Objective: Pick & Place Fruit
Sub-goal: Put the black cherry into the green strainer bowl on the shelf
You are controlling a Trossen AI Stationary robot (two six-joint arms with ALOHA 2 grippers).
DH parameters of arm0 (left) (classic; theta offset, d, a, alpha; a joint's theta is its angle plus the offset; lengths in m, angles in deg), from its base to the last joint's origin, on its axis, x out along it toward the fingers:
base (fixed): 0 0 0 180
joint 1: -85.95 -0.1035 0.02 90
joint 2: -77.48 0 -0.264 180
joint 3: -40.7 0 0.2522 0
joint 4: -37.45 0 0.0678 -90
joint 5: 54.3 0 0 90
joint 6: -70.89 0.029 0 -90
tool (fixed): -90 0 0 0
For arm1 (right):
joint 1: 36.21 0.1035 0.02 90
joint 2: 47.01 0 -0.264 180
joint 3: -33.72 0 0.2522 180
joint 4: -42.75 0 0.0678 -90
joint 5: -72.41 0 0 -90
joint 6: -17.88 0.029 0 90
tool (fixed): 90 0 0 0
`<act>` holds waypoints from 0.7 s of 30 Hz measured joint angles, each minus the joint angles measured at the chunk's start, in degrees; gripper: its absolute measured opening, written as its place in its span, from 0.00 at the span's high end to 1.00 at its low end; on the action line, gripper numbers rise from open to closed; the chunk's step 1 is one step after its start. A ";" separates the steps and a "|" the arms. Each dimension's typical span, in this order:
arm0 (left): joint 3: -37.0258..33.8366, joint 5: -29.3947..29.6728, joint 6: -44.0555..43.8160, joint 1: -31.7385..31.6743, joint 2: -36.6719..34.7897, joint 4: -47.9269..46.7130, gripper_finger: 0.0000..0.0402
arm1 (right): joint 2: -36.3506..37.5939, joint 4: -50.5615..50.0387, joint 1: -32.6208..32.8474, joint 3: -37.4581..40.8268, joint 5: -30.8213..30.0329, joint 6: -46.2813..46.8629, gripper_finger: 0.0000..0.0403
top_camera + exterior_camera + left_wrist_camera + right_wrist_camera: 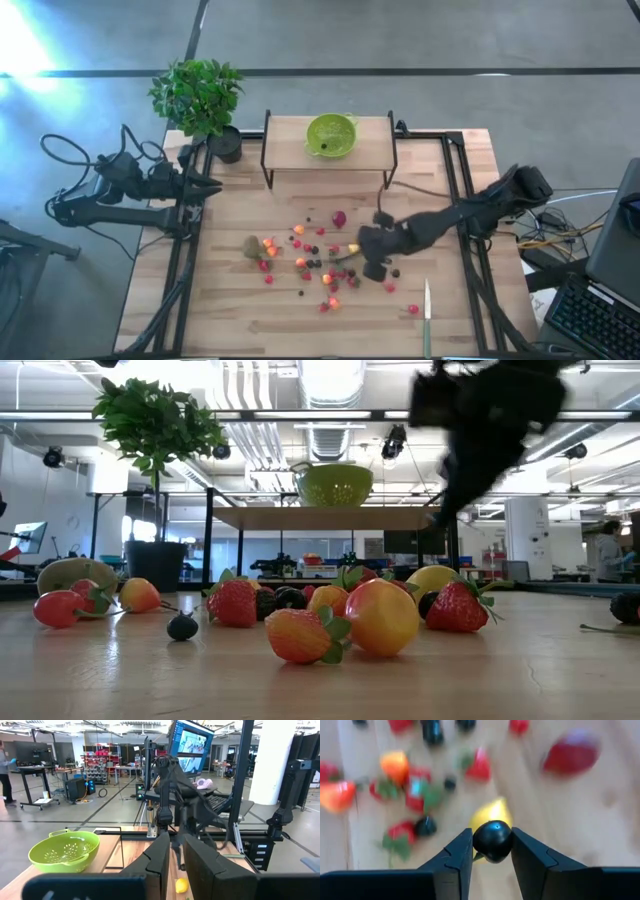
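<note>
Wooden boards make the table (230,310), and behind it a big workshop with desks and screens is visible. Many small toy fruits (305,262) lie scattered on the middle of the table: red strawberries, orange and yellow pieces, dark berries, and one brown kiwi (251,246) at the side of the group toward the left arm. A green bowl (331,135) stands on a raised shelf (285,155) at the far edge, probably the place where the fruit must go. A knife (427,310) lies near the front edge, apart from the fruit.

The right gripper (492,851) is above the scattered fruit and is clenched on a dark round berry (492,840), which sits between the two fingers. A yellow lemon (491,815) lies on the table directly below it. I judge the berry is lifted off the table, ready for carrying to the bowl.

The left gripper (210,184) waits at the left edge of the table, near the potted plant (198,95), with its fingers almost together and holding nothing.
</note>
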 joint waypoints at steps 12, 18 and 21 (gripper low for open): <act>0.01 0.01 0.00 0.00 -0.01 0.01 0.84 | 0.10 -3.11 -15.11 -21.14 -0.09 -19.55 0.73; 0.00 0.00 0.00 0.00 -0.01 -0.01 0.84 | 0.08 -3.18 -21.50 -28.42 -0.10 -22.00 0.70; 0.00 0.01 -0.01 0.00 0.00 -0.01 0.84 | 0.08 -2.98 -24.54 -30.58 -0.09 -22.64 0.69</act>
